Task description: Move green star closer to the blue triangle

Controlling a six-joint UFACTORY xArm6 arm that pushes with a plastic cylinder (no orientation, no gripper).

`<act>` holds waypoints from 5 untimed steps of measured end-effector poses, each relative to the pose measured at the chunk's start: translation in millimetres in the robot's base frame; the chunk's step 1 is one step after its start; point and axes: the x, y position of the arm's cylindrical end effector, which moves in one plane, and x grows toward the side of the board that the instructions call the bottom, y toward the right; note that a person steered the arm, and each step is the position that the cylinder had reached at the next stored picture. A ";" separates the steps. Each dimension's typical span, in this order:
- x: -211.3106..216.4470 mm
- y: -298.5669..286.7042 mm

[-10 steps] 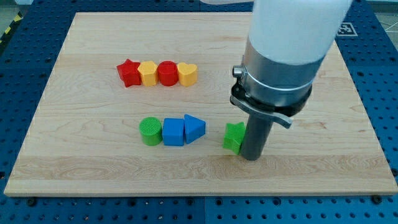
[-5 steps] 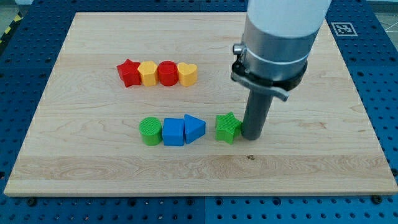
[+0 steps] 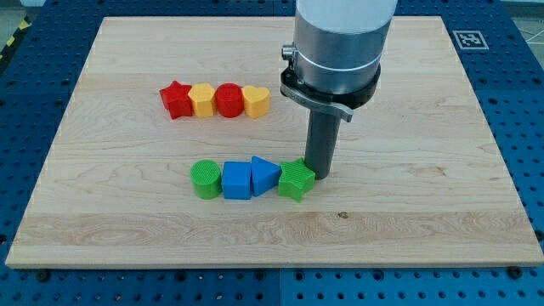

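Observation:
The green star lies on the wooden board, touching the right point of the blue triangle. My tip stands against the star's upper right side. The triangle sits in a row with a blue block and a green cylinder to its left.
Towards the view's top left, a row holds a red star, a yellow block, a red cylinder and a yellow heart. The arm's wide grey body hangs over the board's upper middle.
My tip has moved left and pushed the green star left, from a gap right of the blue triangle until it touches it.

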 end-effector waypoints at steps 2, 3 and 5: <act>-9.5 0.0; -9.5 -3.1; -11.9 -6.8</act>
